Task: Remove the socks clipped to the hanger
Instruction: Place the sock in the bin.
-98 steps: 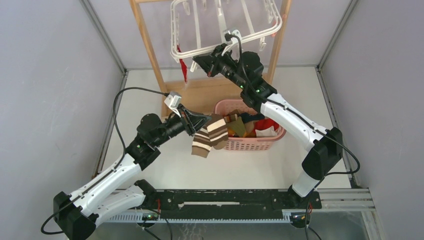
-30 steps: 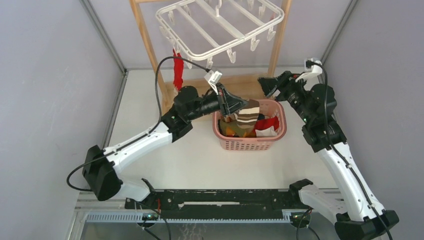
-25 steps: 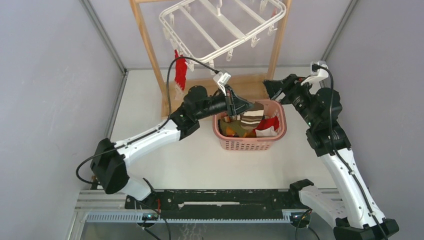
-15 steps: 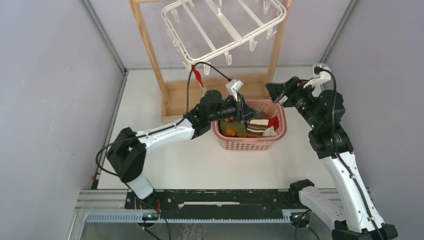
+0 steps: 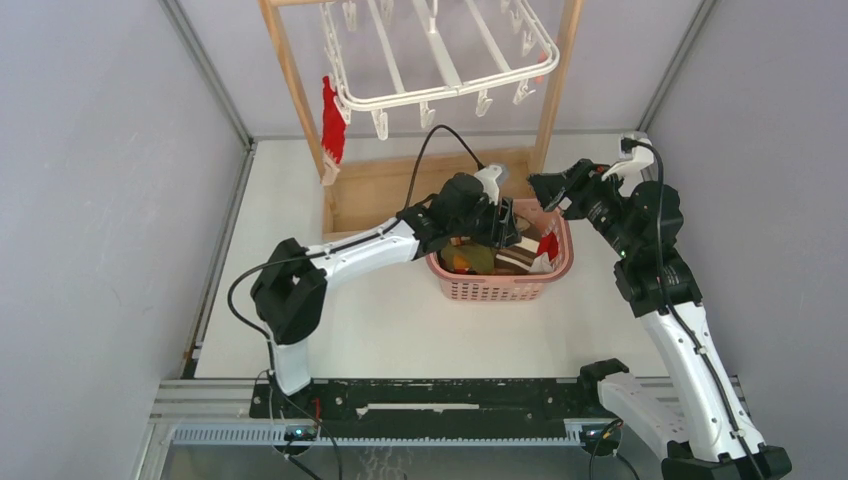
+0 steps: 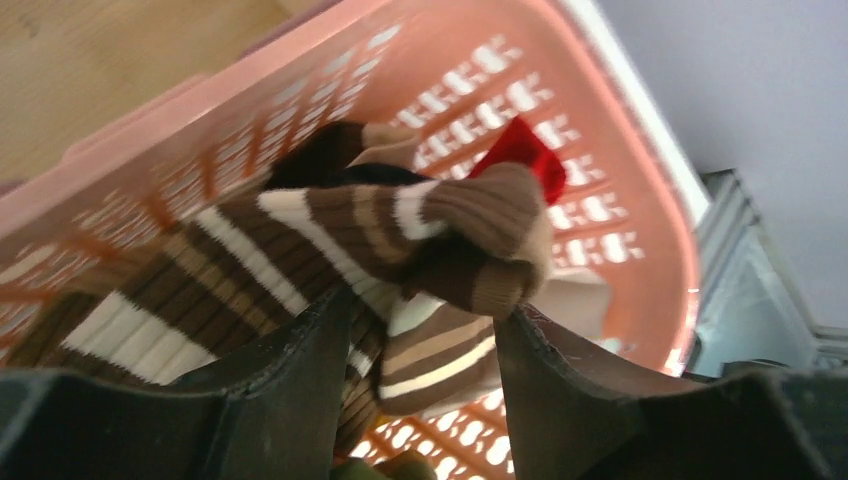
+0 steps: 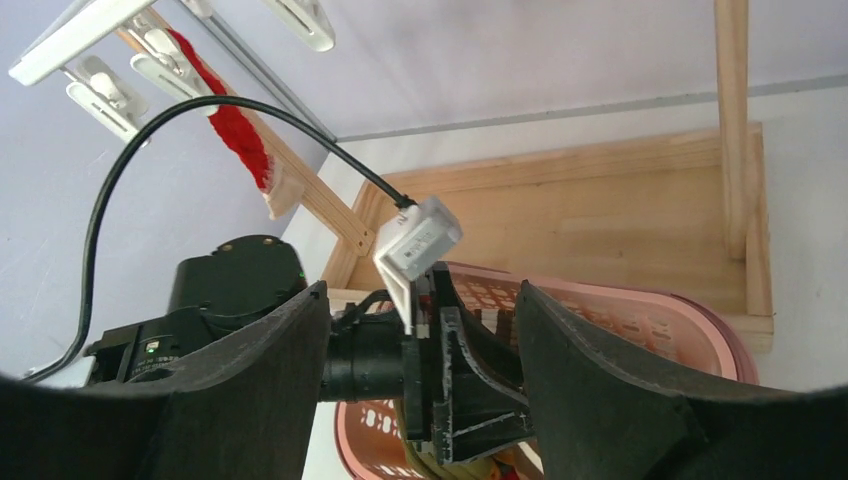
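The left gripper (image 6: pixel 425 315) sits in the pink basket (image 6: pixel 640 170), fingers spread around a brown striped sock (image 6: pixel 400 225). The right gripper (image 5: pixel 545 188) hovers at the basket's far rim, fingers apart and empty. One red sock (image 5: pixel 332 118) hangs clipped to the left corner of the hanger (image 5: pixel 445 92).
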Controlling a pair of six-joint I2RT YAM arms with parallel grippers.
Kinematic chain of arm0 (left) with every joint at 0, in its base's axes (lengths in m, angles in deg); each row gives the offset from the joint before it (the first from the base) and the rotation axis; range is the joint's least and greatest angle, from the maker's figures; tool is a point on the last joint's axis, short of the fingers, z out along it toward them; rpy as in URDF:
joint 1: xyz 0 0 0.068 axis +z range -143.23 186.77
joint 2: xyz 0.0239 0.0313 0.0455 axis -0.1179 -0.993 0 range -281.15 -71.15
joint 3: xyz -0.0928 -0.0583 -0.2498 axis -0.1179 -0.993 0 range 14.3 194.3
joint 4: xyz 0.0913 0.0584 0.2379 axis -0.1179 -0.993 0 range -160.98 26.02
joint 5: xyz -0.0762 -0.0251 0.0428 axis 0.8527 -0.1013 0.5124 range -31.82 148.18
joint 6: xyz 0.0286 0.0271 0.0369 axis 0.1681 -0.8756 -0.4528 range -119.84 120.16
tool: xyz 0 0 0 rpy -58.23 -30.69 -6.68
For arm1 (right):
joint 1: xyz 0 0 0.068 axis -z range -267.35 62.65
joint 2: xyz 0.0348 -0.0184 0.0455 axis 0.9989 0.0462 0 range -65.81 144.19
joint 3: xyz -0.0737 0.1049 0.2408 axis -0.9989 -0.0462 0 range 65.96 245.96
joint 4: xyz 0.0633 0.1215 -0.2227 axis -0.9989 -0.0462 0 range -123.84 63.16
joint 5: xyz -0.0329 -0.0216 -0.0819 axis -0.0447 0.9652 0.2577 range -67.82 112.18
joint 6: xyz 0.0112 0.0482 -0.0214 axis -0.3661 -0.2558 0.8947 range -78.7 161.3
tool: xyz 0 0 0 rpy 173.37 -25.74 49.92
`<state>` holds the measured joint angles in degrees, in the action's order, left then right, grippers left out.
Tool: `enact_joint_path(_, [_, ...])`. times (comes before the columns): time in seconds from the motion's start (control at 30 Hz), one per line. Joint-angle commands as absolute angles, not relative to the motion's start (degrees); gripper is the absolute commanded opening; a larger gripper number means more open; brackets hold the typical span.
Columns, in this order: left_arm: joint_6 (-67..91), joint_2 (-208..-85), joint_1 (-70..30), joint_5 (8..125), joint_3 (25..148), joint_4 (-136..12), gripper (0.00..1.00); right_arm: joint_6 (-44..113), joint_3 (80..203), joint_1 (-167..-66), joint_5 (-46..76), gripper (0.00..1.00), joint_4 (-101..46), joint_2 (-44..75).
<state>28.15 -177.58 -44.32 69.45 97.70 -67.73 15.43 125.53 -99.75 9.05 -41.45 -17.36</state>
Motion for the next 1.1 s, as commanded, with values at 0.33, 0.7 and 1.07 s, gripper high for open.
enact_joint_path(0.33, [22.0,-182.0,-46.7,51.1,109.2,-96.5,0.69,14.5,123.0,-98.1,5.4,0.75,-38.7,-18.2])
enact_joint_path(0.7, [20.5,-187.2,-46.7,55.9,112.7,-99.7,0.7,14.5,123.0,-97.5,4.4,0.75,-39.6,-18.9])
enact_joint_path(1.07, [19.2,-182.9,-46.7,55.2,113.0,-100.9,0.99,14.2,123.0,-97.4,3.5,0.75,-39.9,-18.9])
